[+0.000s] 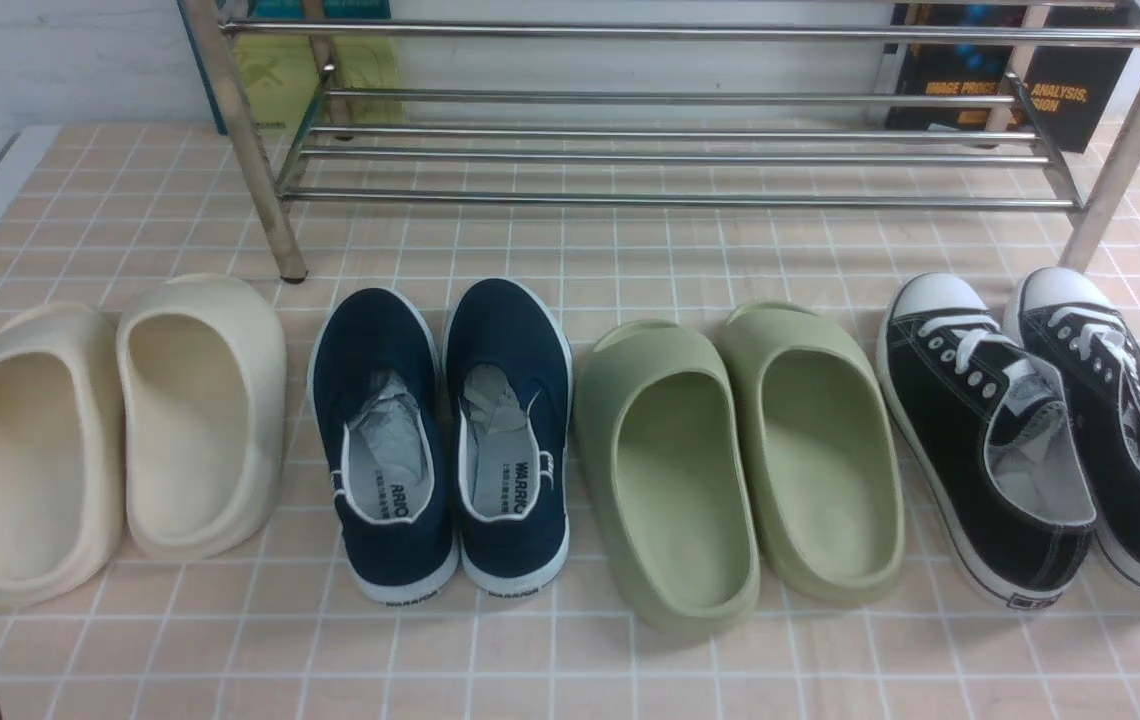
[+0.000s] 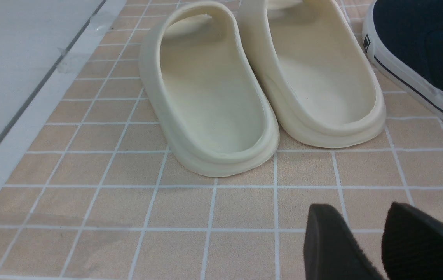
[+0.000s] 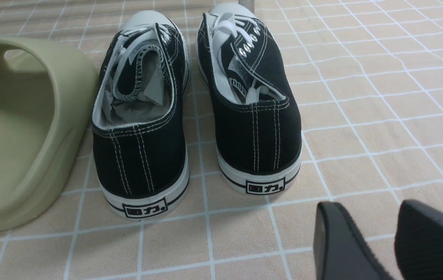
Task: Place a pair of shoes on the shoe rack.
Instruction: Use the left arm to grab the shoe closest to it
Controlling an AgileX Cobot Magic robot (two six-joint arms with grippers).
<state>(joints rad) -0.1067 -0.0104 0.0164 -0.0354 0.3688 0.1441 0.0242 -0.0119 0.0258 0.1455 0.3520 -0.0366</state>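
The pair of shoes, two navy slip-ons (image 1: 385, 350) (image 1: 508, 330) with white soles, stands side by side on the tiled floor, heels toward me, in front of the shoe rack (image 1: 670, 198). One navy shoe's side (image 2: 419, 39) shows at the edge of the left wrist view. My left gripper (image 2: 359, 210) hovers open over bare tiles, behind the heels of the cream slides, holding nothing. My right gripper (image 3: 367, 208) is open too, over tiles just behind and to the side of the black sneakers' heels. Only the tips of my left gripper's fingers show in the front view, at the bottom left corner.
Cream slides (image 1: 110, 430) stand left of the navy pair, green slides (image 1: 730, 450) right of it, black lace-up sneakers (image 1: 1040, 430) at the far right. Books (image 1: 1000, 90) lean behind the rack. The tiled mat's white edge (image 2: 31, 112) runs along the left.
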